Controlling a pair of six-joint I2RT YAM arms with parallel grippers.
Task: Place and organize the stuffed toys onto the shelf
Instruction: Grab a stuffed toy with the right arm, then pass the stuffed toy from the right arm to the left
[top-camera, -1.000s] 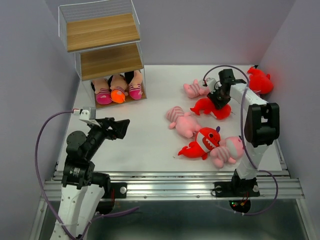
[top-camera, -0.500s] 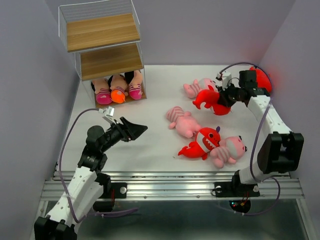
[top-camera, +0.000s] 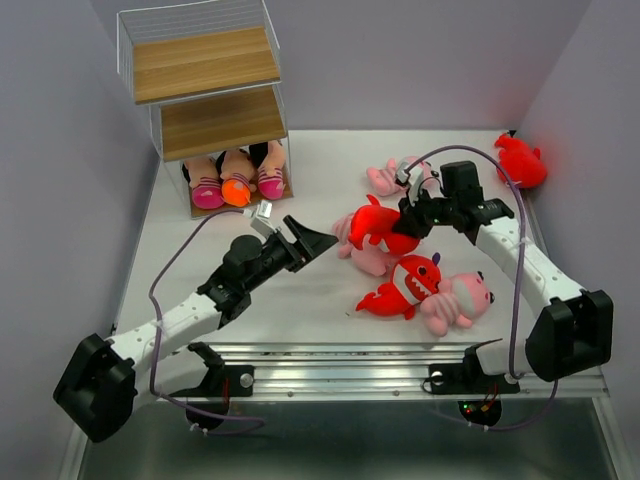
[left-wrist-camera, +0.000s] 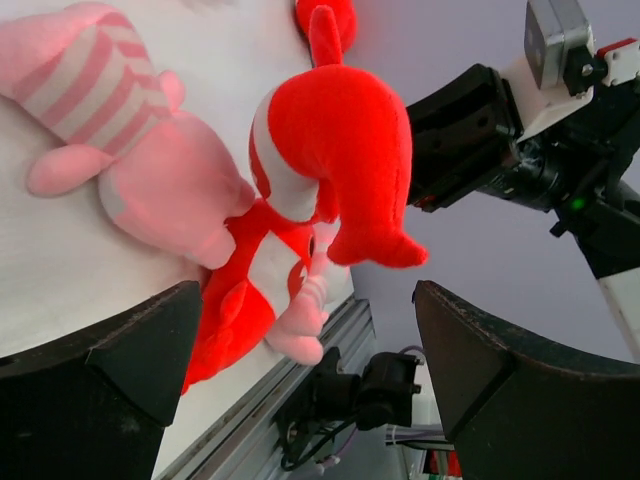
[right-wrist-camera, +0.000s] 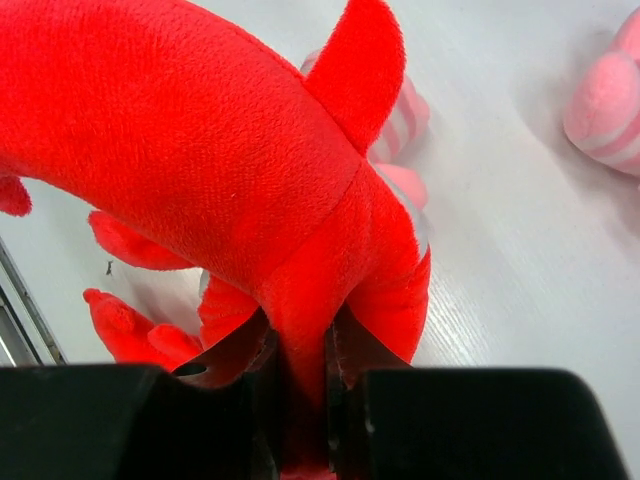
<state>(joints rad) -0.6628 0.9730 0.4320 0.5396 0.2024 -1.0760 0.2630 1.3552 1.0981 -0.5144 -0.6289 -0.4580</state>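
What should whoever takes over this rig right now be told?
Right tool: shut on a red shark, held up over the table's middle.
Left tool: open, empty, facing that shark, not touching it.
Done: three dolls on the bottom tier of the shelf.
Left: the held shark, the front shark, the corner shark and three pink animals on the table.

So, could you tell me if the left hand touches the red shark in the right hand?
Apart. The left wrist view shows a gap between the red shark and each finger of the left hand.
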